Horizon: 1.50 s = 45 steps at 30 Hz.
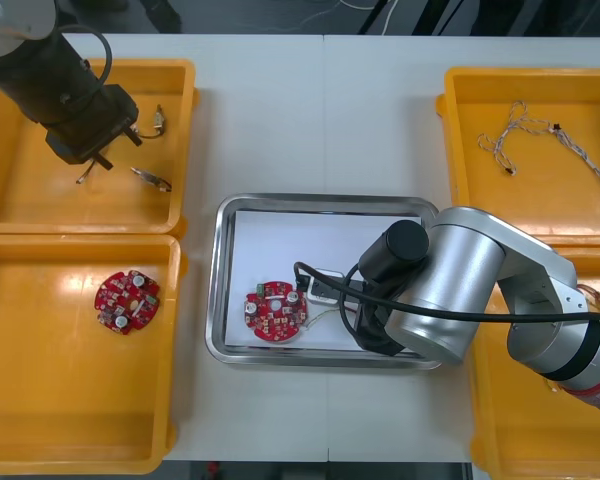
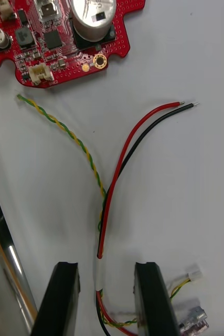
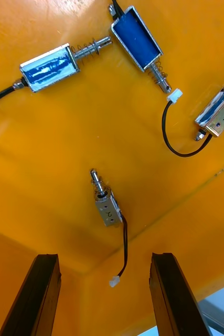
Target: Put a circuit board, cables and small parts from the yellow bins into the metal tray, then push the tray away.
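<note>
Right gripper (image 2: pixel 106 269) sits in the tray (image 1: pixel 320 203), frame centre. Its fingers are wide apart and straddle the red-and-black cable (image 2: pixel 114 173) without pinching it. The cable runs lengthwise away from the fingers, bare ends pointing off beside the circuit board (image 2: pixel 59 37). Left gripper (image 3: pixel 105 258) hangs spread wide with nothing held, over small metal parts (image 3: pixel 107 206) in the upper-left bin (image 1: pixel 20 200).

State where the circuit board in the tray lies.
Front view: the circuit board lies in the near-left part of the tray, beside the cables at the right gripper.

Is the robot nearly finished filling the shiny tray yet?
About halfway. Done: a circuit board lies in the tray. Now: the right hand is opening around cables beside the board, and the open left hand hovers over small metal parts in a yellow bin. Left: moving a part over, then pushing the tray away.
</note>
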{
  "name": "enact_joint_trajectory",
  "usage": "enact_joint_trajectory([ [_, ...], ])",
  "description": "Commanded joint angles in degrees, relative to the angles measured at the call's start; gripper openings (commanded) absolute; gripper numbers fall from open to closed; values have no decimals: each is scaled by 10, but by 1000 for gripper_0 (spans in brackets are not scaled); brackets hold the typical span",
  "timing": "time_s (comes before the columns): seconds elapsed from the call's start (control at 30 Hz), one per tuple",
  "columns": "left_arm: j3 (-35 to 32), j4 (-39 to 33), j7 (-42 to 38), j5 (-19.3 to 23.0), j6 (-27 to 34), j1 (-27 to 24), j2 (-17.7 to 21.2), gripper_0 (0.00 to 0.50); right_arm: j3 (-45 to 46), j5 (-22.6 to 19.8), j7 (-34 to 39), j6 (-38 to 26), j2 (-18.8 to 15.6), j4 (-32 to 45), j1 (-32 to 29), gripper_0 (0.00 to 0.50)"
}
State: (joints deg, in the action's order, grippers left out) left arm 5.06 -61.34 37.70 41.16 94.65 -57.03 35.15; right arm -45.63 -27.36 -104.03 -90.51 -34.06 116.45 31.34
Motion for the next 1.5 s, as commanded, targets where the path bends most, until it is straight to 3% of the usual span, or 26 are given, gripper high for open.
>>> enact_joint_trajectory([
  [0.03,-14,19,-8,13,-20,-36,-14,500,-9,8,-6,5,13,8,-4,500],
  [0.37,34,79,-30,23,-90,-38,-28,500,-9,45,-1,-5,7,55,-3,500],
  [0.8,63,116,-45,28,-139,-37,-39,500,3,43,15,-60,1,95,23,500],
  [1.1,79,127,-50,31,-154,-37,-42,500,103,-49,32,-186,7,96,72,500],
  [1.3,81,129,-51,32,-154,-37,-42,492,188,-109,47,-195,9,96,90,500],
  [1.33,81,129,-51,31,-154,-37,-42,414,198,-114,49,-195,9,96,92,500],
  [1.4,81,129,-49,33,-155,-37,-42,1,234,-125,52,-195,8,96,97,500],
  [1.5,82,129,-48,33,-154,-37,-42,0,275,-132,60,-195,6,96,102,500],
])
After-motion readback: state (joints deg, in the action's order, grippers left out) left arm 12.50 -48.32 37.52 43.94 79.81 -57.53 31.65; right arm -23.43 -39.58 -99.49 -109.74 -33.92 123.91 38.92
